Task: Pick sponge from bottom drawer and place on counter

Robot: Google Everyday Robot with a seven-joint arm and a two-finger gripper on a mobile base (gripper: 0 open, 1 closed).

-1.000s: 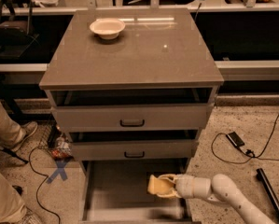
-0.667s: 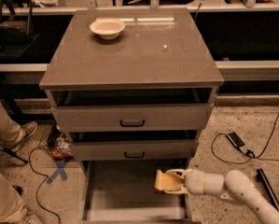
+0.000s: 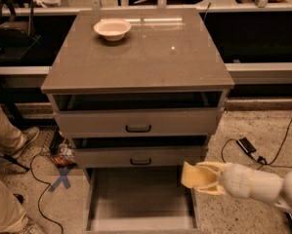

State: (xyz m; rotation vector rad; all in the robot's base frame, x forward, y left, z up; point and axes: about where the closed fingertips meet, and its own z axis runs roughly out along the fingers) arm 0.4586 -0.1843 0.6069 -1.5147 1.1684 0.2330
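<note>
My gripper [image 3: 200,178] comes in from the lower right on a white arm and is shut on the pale yellow-tan sponge [image 3: 190,175]. It holds the sponge above the right wall of the open bottom drawer [image 3: 135,199], just below the front of the middle drawer. The drawer's grey floor shows nothing on it. The grey-brown counter [image 3: 150,57] tops the cabinet, well above the gripper.
A cream bowl [image 3: 112,29] sits on the counter's back left. The two upper drawers [image 3: 138,122] with black handles stand slightly open. A person's legs [image 3: 4,130] are at the left, with cables on the floor. A black cable and plug [image 3: 246,146] lie at the right.
My gripper has lifted the sponge up and to the right, from inside the drawer to above its right wall. The arm has drawn back to the right.
</note>
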